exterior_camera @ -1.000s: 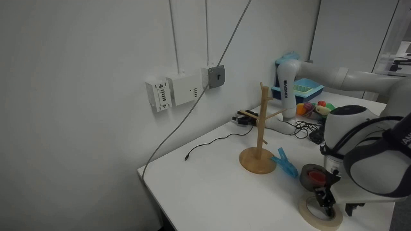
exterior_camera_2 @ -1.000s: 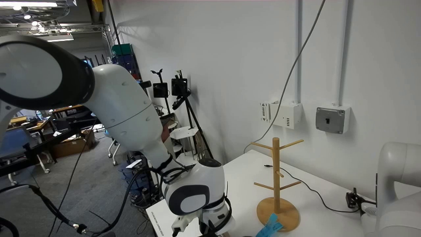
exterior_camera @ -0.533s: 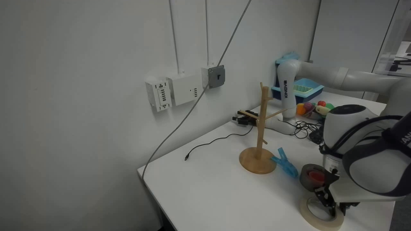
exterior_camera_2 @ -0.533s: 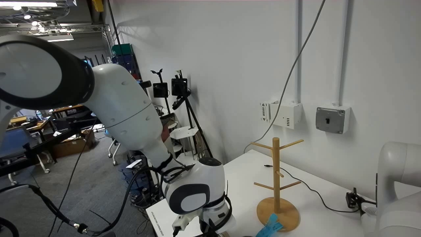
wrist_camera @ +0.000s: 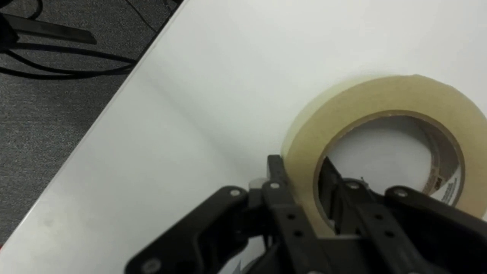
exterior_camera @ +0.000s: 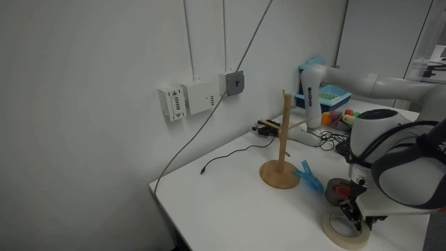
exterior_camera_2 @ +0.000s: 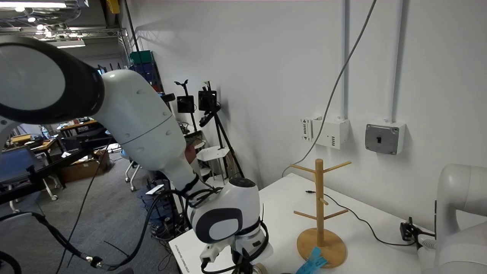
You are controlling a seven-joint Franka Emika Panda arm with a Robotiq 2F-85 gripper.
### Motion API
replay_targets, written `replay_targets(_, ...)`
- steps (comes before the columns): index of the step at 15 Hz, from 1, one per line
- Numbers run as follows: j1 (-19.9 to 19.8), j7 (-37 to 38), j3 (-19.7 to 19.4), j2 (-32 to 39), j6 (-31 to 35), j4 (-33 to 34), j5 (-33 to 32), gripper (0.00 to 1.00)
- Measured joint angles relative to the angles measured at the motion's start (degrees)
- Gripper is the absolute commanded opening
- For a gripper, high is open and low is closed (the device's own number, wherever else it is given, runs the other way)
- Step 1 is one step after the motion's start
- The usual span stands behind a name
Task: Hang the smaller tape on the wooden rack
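Note:
The smaller tape, a cream-tan ring, shows in an exterior view (exterior_camera: 345,242) and large in the wrist view (wrist_camera: 403,93). Only a sliver of it shows in an exterior view (exterior_camera_2: 261,268), behind the arm. My gripper (exterior_camera: 364,227) is shut on the ring's wall. In the wrist view the gripper (wrist_camera: 301,161) has one finger inside the hole and one outside. The tape is close to the table; how far it is lifted is hard to tell. The wooden rack stands upright in both exterior views (exterior_camera: 283,150) (exterior_camera_2: 319,201), its pegs bare.
A grey tape roll with a reddish core (exterior_camera: 332,192) stands right beside the gripper. A blue clip (exterior_camera: 310,177) lies against the rack's base, also in an exterior view (exterior_camera_2: 312,262). A black cable (exterior_camera: 237,150) and a second robot arm (exterior_camera: 312,94) are behind the rack.
The gripper's fingers have come together on the tape's wall. In the last half second the arm, gripper and tape have moved slightly up and left in an exterior view.

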Motion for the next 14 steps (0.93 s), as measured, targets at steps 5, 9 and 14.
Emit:
replay_targets(5,0.0,-1.5,0.0,-3.3,-1.8,-0.6,-0.3,0.06)
replay_targets(9,-0.2,-2.2,0.0,-6.4,-4.3,-1.3,-1.4,0.06)
replay_targets(14,-0.9,-2.2,-0.5,-10.0,-5.3,-2.2,-2.4,0.06)
